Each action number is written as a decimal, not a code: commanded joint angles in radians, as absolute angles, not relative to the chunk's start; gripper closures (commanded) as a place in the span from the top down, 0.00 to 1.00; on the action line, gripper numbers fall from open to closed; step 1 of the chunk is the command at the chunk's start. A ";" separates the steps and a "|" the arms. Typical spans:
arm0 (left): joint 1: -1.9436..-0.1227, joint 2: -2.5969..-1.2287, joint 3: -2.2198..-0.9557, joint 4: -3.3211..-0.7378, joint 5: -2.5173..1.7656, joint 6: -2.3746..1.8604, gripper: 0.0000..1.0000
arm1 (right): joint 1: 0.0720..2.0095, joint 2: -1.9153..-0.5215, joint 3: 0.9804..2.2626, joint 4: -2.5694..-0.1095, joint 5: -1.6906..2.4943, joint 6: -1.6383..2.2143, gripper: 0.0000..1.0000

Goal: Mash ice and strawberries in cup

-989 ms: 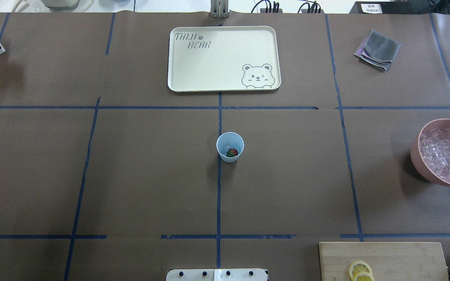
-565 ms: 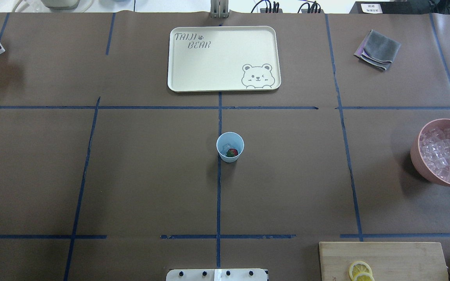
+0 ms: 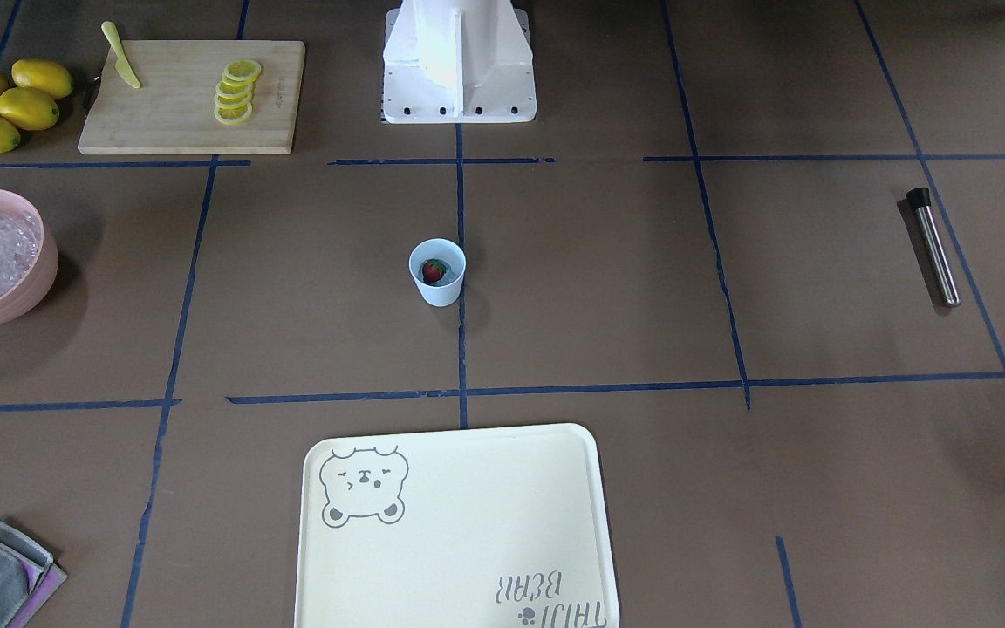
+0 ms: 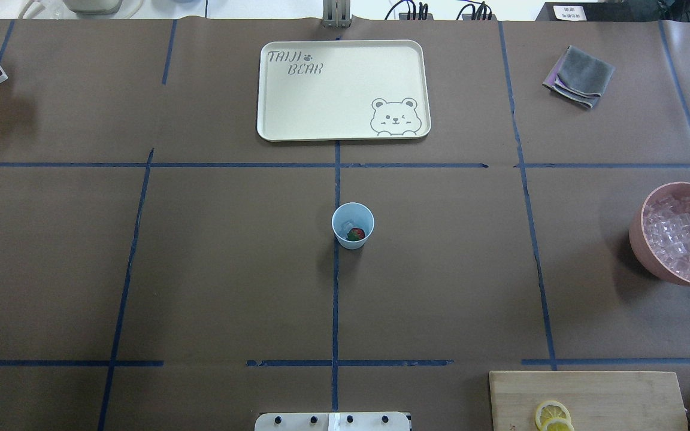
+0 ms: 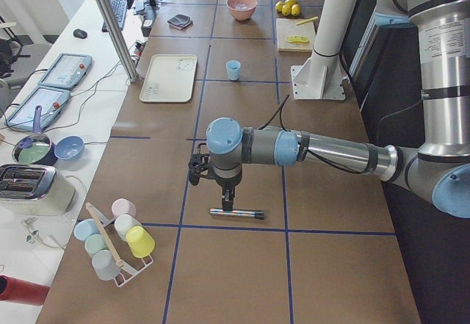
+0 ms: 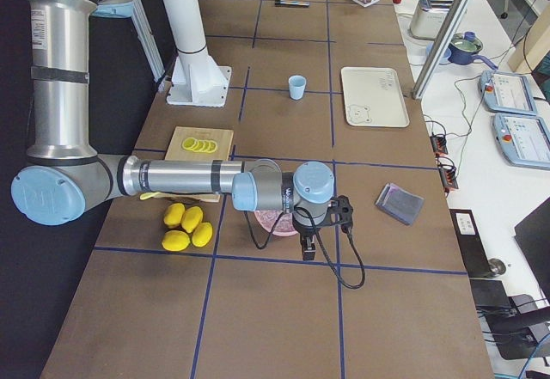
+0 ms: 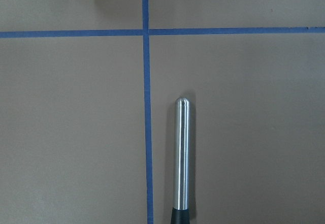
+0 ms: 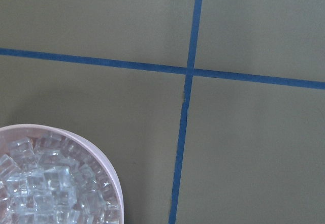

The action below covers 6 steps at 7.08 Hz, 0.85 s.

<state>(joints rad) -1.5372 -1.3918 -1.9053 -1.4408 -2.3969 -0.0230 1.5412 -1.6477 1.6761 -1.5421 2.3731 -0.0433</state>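
Though overhead frames cup [image 4: 352, 224], strawberry [image 4: 355, 234], side views alone catch left fingers [image 5: 227, 201], right fingers [image 6: 307, 249], openness untellable.

Matt paper cover [image 4: 201, 269], plastic cup [image 4: 352, 242], glossy metal rod [image 7: 181, 153]

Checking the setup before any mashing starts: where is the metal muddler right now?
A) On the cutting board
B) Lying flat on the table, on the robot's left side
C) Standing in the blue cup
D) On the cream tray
B: the muddler lies flat on the table, well apart from the cup, which holds the strawberry but no tool.
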 commanded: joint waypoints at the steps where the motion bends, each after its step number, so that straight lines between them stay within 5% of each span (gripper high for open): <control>1: -1.537 -1.388 -1.864 -1.440 -2.395 -0.023 1.00 | 1.526 -1.664 1.703 -1.542 2.361 -0.046 1.00; 6: -1.537 -1.382 -1.876 -1.442 -2.398 -0.021 1.00 | 1.526 -1.660 1.741 -1.551 2.365 -0.037 1.00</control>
<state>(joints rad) -1.5366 -1.3863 -1.8821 -1.4434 -2.3982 -0.0215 1.5264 -1.6561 1.7371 -1.5453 2.3643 -0.0423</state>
